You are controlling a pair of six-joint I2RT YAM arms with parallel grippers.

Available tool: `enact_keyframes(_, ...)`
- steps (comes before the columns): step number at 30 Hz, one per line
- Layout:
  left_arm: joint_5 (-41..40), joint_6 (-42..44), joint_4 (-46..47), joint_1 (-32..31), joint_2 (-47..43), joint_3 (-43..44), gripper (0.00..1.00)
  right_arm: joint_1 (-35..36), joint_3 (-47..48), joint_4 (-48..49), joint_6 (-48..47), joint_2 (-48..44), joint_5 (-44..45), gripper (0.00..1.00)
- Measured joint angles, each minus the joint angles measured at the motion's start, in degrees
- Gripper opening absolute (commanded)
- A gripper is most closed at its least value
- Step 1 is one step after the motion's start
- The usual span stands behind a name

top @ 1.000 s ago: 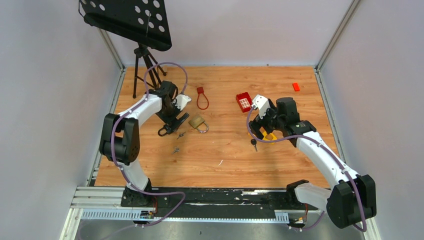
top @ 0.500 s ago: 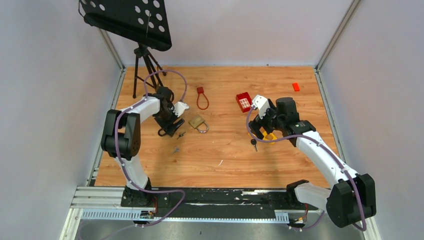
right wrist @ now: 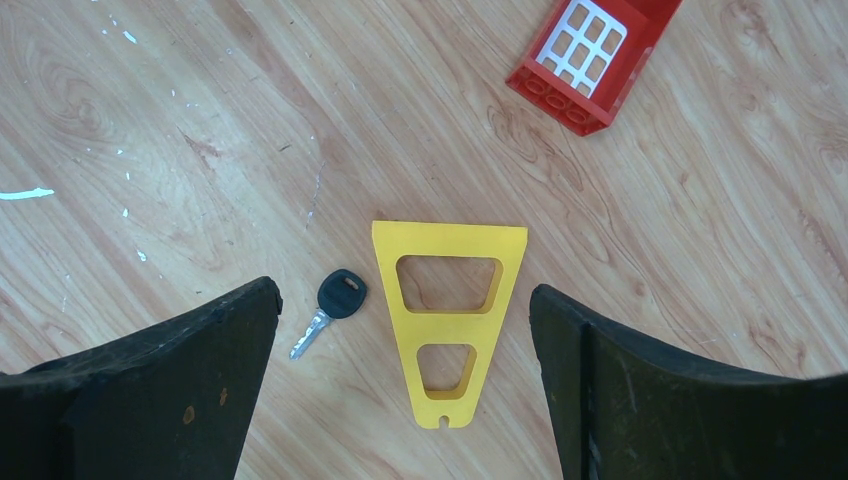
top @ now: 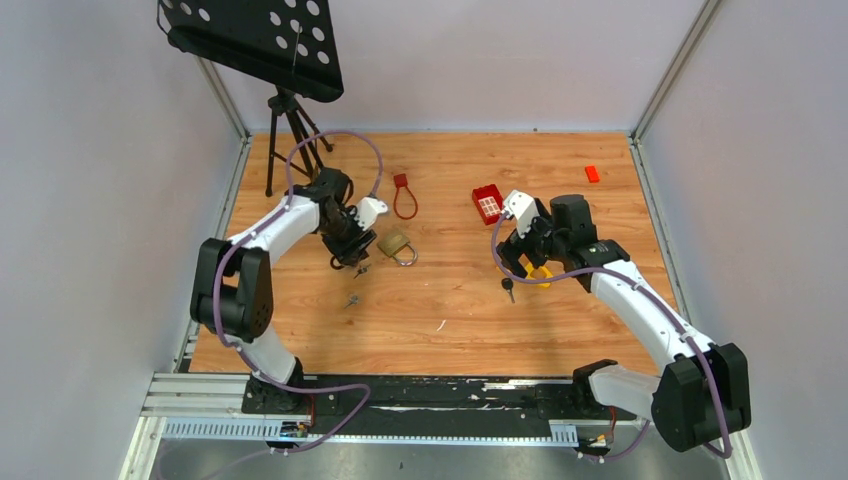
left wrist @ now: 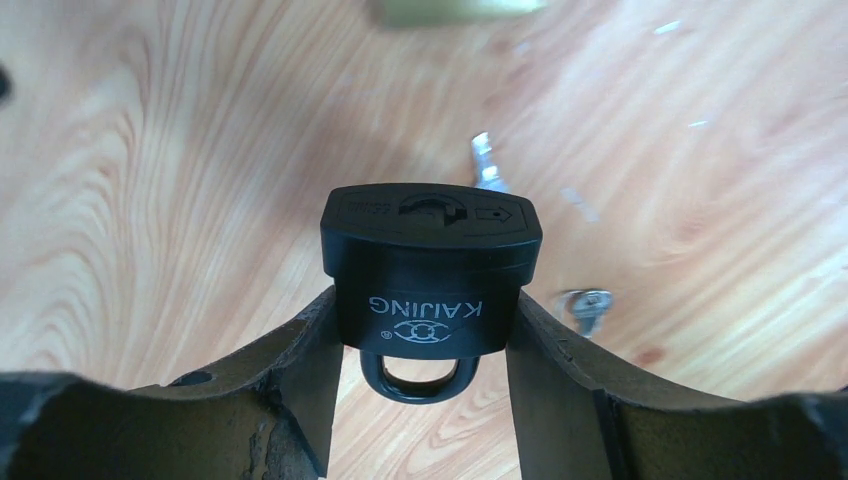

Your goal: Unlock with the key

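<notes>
Left gripper (left wrist: 424,335) pinches the black padlock (left wrist: 430,250), far left, by its sides — it may twist loose. Right gripper (right wrist: 403,300) gapes over the black-headed key (right wrist: 335,300) — the adjacent yellow cut-out plate (right wrist: 447,245) could snag.

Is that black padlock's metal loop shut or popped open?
Shut: on the black padlock, both ends of the loop sit inside the body.

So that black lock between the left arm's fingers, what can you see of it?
The black padlock is a matte block with rounded corners, plastic-looking, with KAIJING and a logo printed pale on its face. Its shackle looks closed and points away from the wrist camera; the near end shows a keyhole and an arrow. The left gripper presses its sides with both fingers. Whether it rests on the table is unclear.
</notes>
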Motion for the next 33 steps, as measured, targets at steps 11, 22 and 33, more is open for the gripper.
enact_keyframes(11, 1.7, -0.9, 2.2, -24.6, -7.8, -2.4, 0.56, -0.9, 0.0, 0.0, 0.0, 0.1, 0.0, 0.96)
enact_keyframes(22, -2.7, -2.4, 9.0, -36.5, 0.2, -5.7, 0.67, -5.3, 0.0, 0.0, 0.3, 0.6, -0.7, 0.96)
enact_keyframes(33, -7.8, -4.5, 13.7, -36.9, -4.2, -9.0, 1.00, -6.3, 0.3, -1.6, 0.5, 1.2, -1.3, 0.96)
